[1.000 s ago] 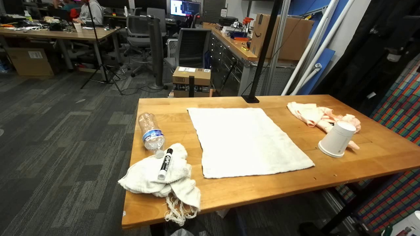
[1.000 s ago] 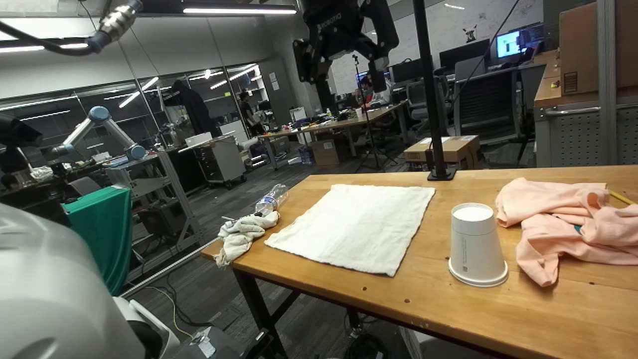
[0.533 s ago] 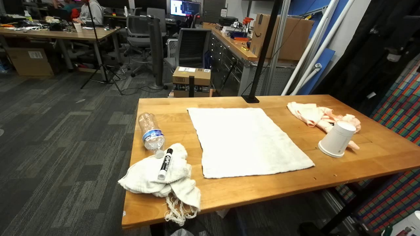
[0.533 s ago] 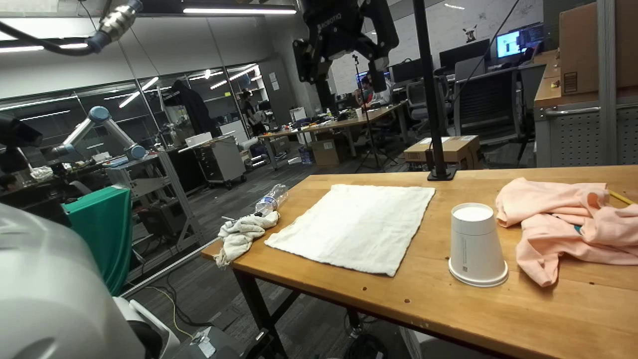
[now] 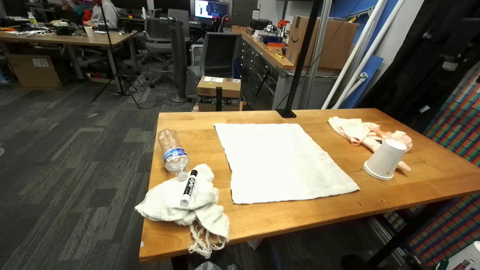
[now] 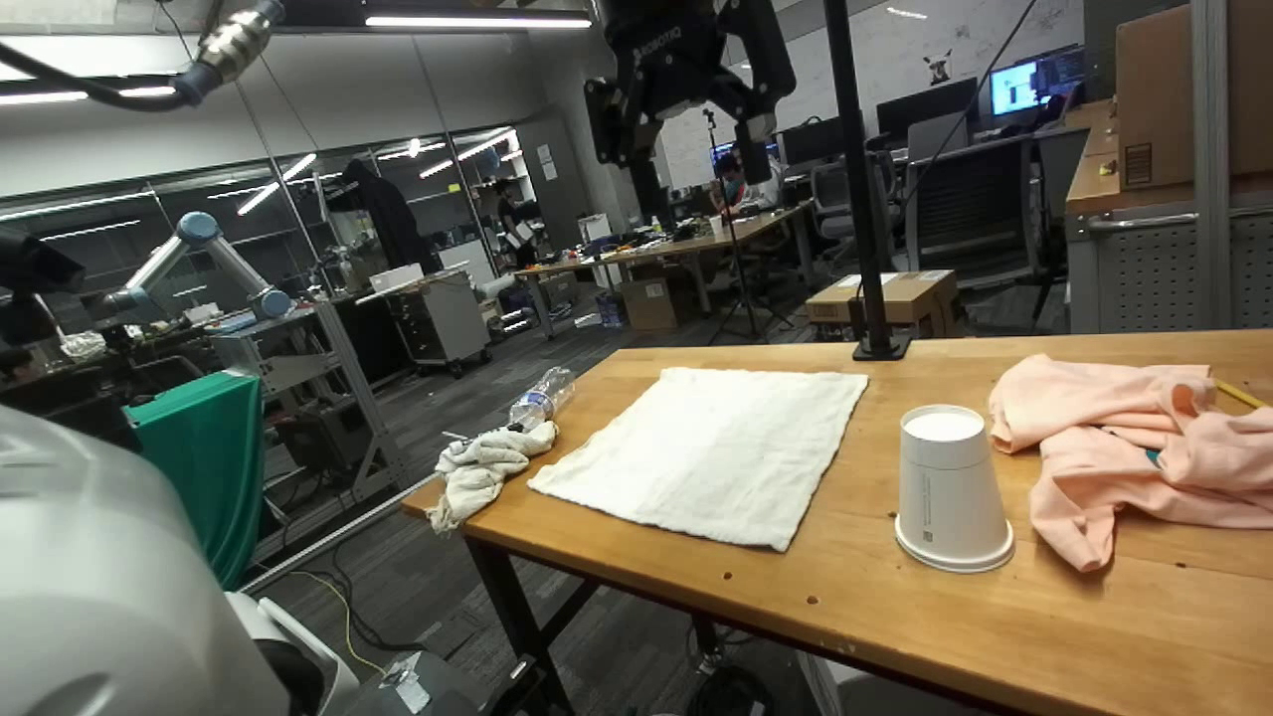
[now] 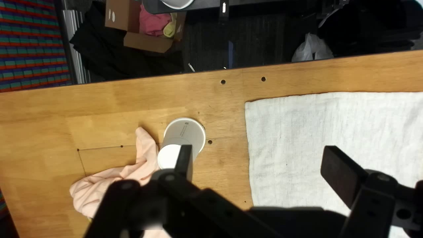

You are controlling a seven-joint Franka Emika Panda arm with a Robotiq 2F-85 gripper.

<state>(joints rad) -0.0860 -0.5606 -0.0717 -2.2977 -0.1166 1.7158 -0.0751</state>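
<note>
The gripper [image 6: 700, 177] hangs fingers-down at top centre of an exterior view, jaws spread wide above the table [image 6: 855, 557]. Left to right in an exterior view: one bottle [image 5: 174, 153] lies at left, cap toward the frame's bottom; one marker [image 5: 189, 187] slants, black end up, on one crumpled cloth [image 5: 168, 206]; one flat white cloth [image 5: 281, 163] at centre; at right, one cup [image 5: 386, 159] stands mouth-down, long axis upright, beside one pink cloth [image 5: 349, 129].
</note>
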